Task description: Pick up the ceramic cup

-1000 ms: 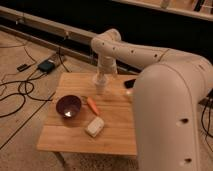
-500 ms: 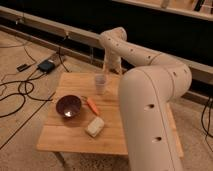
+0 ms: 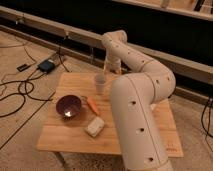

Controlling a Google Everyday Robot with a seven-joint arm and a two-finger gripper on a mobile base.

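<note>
The claw (image 3: 104, 70) is hanging just above the ceramic cup (image 3: 100, 84), which is standing upright on the worktop (image 3: 145, 140); its opening I cannot tell. The cup is looking rigid, smooth, breakable and light: pinching across its rim seems safest.

White arm bent forward, claw (image 3: 102, 75) low at far end.
</note>
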